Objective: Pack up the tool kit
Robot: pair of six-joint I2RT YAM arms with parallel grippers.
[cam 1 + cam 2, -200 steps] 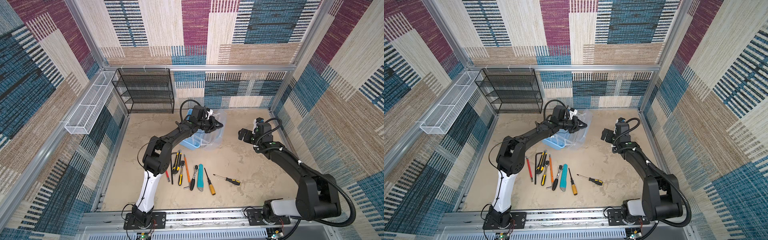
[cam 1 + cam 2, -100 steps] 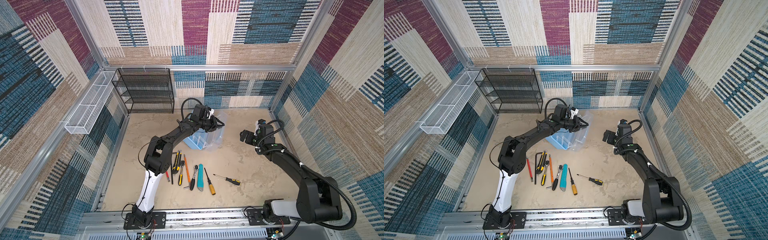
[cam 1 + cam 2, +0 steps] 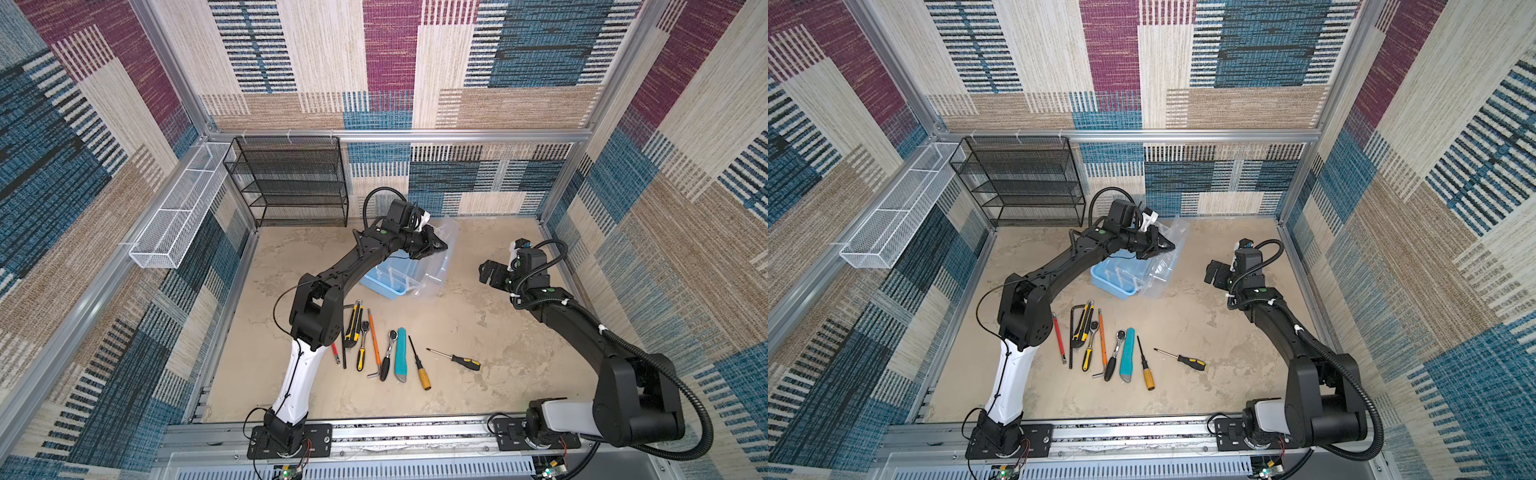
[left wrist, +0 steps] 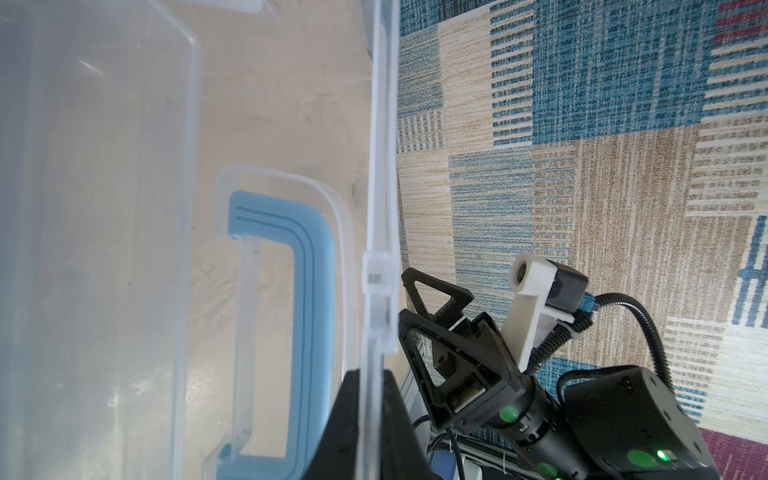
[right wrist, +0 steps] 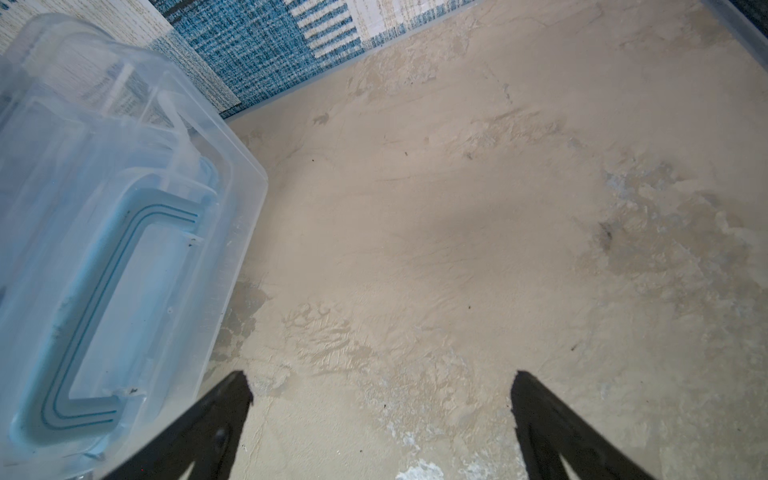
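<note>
1. The toolbox (image 3: 384,286) sits on the tabletop (image 3: 478,328) toward the far side, near the middle, with its light-blue tub open.
2. Its clear lid (image 3: 442,272) stands tipped up steeply along the right side of the tub. In the left wrist view the blue handle (image 4: 311,270) shows through it.
3. The left claw (image 3: 439,246) is clamped on the lid's upper rim, with the thin edge running between its fingers.
4. The right claw (image 3: 489,272) hangs over bare tabletop to the right of the toolbox and clear of it. Its fingers (image 5: 224,415) are spread wide with nothing between them.
5. Hand tools lie in a row on the near tabletop in front of the toolbox. Among them are a yellow-and-black knife (image 3: 353,324), a ratchet (image 3: 388,353) and a teal knife (image 3: 400,355).
6. A black-and-yellow screwdriver (image 3: 455,359) lies just right of the row, apart from it.
7. A black rack (image 3: 291,183) stands against the far wall on the left, and a white basket (image 3: 178,208) hangs on the left wall.
</note>
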